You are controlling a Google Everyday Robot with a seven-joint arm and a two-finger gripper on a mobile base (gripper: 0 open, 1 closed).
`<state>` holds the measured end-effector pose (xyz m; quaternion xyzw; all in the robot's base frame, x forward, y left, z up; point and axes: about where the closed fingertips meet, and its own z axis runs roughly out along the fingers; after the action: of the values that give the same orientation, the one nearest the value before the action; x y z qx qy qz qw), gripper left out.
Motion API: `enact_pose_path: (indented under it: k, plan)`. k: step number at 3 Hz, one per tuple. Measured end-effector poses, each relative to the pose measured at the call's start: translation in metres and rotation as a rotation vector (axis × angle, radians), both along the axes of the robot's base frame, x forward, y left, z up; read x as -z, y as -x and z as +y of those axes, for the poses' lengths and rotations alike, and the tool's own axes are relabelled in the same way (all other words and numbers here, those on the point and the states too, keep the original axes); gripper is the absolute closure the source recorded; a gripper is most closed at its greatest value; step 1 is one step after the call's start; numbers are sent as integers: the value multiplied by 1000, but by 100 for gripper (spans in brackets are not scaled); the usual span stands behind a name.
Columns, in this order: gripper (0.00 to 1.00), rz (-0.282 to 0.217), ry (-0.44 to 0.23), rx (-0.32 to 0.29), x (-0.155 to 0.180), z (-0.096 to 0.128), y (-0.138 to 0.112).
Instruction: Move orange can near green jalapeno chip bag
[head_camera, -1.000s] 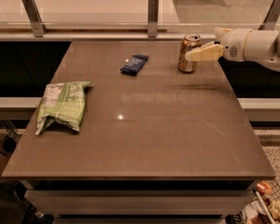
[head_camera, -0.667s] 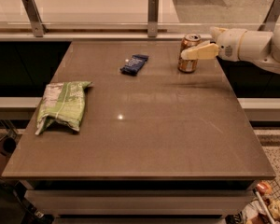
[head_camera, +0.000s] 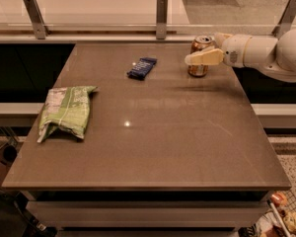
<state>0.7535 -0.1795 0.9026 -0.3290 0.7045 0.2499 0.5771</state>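
The orange can (head_camera: 200,44) stands upright on the brown table (head_camera: 153,132) near its far right edge. My gripper (head_camera: 201,49) reaches in from the right and is open around the can. One cream finger (head_camera: 204,58) crosses in front of the can and the other shows behind it at the right. The green jalapeno chip bag (head_camera: 65,111) lies flat near the table's left edge, far from the can.
A flat dark blue packet (head_camera: 141,67) lies at the back middle of the table, between the can and the bag. A glass rail with metal posts (head_camera: 161,16) runs behind the far edge. Floor clutter shows at the lower right (head_camera: 281,216).
My gripper has moved left, so the near finger now reaches across the front of the can. The can, the bag and the packet have not moved.
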Motion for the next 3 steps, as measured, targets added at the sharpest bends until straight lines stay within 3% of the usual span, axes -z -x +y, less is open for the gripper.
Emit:
enact_pose_path:
  k: [1,2,3]
  plan:
    - [0,11,-11,-3,5,4,-2]
    - [17,16,-37,12,10,7,-5]
    - [41,16,-37,7,11,10,-5]
